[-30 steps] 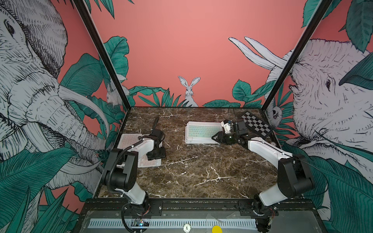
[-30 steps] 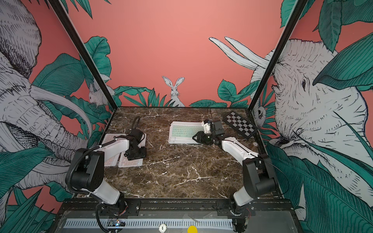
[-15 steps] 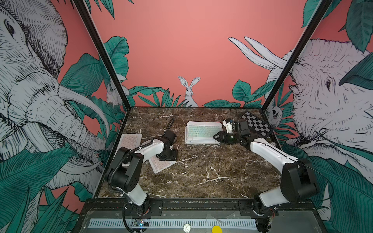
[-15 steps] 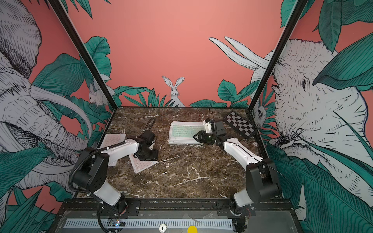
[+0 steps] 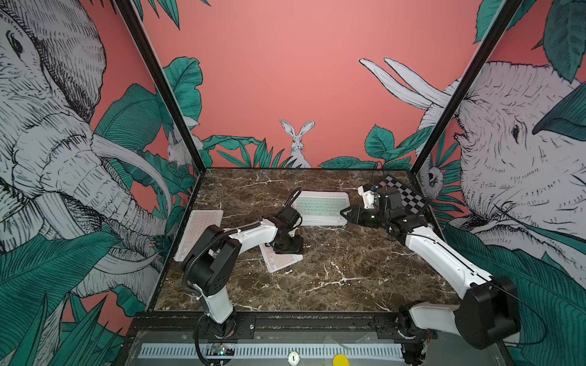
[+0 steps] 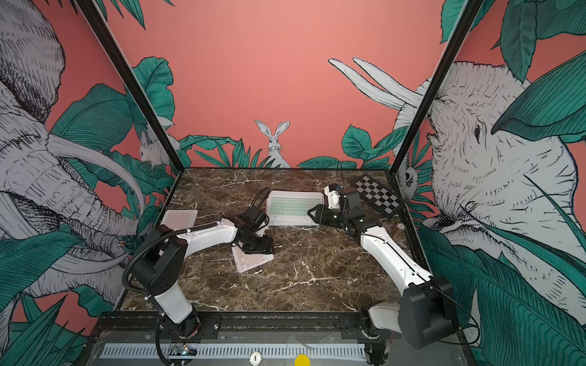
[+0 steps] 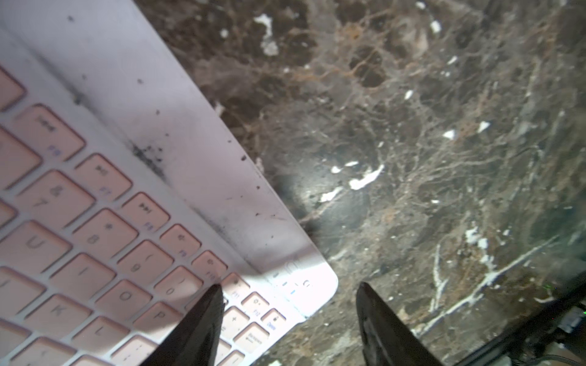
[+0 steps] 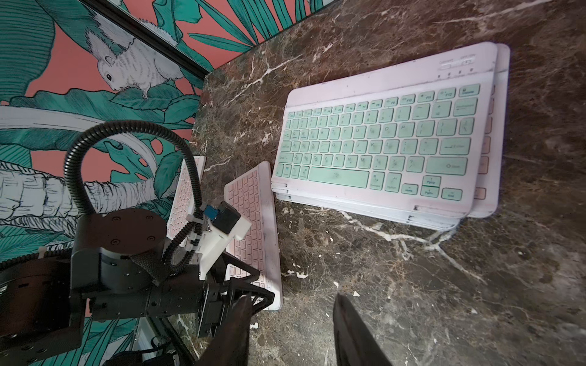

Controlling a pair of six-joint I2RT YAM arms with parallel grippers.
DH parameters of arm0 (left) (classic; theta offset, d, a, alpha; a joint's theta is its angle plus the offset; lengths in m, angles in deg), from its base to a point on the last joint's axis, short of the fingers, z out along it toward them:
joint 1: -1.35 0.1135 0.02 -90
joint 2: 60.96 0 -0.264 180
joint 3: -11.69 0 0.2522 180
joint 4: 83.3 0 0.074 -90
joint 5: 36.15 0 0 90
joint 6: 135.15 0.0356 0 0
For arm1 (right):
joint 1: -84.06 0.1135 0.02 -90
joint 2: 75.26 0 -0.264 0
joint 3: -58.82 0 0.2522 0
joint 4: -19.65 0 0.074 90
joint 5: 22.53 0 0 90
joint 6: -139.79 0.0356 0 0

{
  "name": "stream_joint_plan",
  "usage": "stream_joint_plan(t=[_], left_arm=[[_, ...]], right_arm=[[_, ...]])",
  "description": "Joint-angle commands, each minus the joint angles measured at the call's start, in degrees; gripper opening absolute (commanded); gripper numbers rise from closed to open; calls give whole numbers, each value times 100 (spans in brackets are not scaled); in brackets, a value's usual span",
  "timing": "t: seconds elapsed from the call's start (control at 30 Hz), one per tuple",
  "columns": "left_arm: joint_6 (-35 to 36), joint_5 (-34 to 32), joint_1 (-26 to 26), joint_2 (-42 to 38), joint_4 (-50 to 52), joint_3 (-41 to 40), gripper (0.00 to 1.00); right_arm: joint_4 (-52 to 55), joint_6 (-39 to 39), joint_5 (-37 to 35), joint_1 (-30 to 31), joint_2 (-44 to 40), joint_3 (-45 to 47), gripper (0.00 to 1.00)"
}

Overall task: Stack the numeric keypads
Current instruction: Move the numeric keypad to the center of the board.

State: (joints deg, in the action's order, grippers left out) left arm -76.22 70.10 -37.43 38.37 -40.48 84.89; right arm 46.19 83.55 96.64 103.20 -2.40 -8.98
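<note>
Nearest the arm bases, a pink keypad [image 5: 280, 260] [image 6: 250, 263] is lying on the brown marble counter [image 5: 348, 279], left of centre and turned askew to the counter's edges. The left tool [image 5: 288, 251] [image 6: 257, 249] is pointing down onto its near end. In the left wrist view this tool [image 7: 288, 286] is showing its jaws standing apart, released rather than clenched. One fingertip [image 7: 211, 304] is sitting over the keys by the keypad's [image 7: 126, 221] corner, and the other is hanging past that corner over bare counter (the white frame there is smudged with dark marks). Whether the first fingertip is actually pressing the keys I cannot tell.

Farther back, a second pink keypad [image 5: 198, 228] [image 6: 179, 218] is lying alone at the counter's left edge, partly hidden behind the left arm in both top views.

Farther again, toward the back middle, a stack of keypads [image 5: 320, 221] [image 8: 364, 209] is sitting with a mint-green keypad [image 5: 322, 206] [image 6: 293, 206] [image 8: 374, 139] on top, keys up. The right wrist view is showing several white frames beneath it, not squarely aligned, one with pink keys poking out along a short side.

The right tool [image 5: 343, 211] [image 6: 310, 213] [image 8: 293, 298] is hovering just beside the stack's right end, tips pointing at it. Its jaws are apart, with only counter between them.

Farthest off, a black-and-white checkered board [image 5: 404, 198] [image 6: 377, 195] is lying in the back right corner.
</note>
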Motion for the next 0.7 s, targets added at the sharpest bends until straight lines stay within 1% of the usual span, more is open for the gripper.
stream_joint_plan(t=[0.0, 0.07, 0.1, 0.27, 0.4, 0.53, 0.6, 0.67], left_arm=[[-435, 659, -105, 283, -298, -101, 68], [-549, 769, -103, 379, -412, -20, 69], [-619, 795, -289, 434, -471, 34, 69], [-957, 1005, -435, 775, -880, 309, 69], [-1085, 1134, -526, 1171, -1016, 779, 69], [-1152, 1139, -610, 1488, -1069, 1233, 69], [-1257, 1184, -630, 1641, -1262, 1415, 69], [-1338, 1261, -641, 1764, -1384, 1638, 69]], right_arm=[[50, -13, -168, 37, -196, 122, 42], [84, -26, -209, 37, -266, 163, 42], [85, -27, -215, 37, -296, 185, 42], [44, 65, -240, 26, -471, 280, 41], [-75, 215, -194, 19, -657, 401, 41], [87, 171, -340, -21, -933, 459, 41], [137, 197, -435, -88, -1118, 516, 41], [-2, 373, -344, -227, -1291, 647, 41]])
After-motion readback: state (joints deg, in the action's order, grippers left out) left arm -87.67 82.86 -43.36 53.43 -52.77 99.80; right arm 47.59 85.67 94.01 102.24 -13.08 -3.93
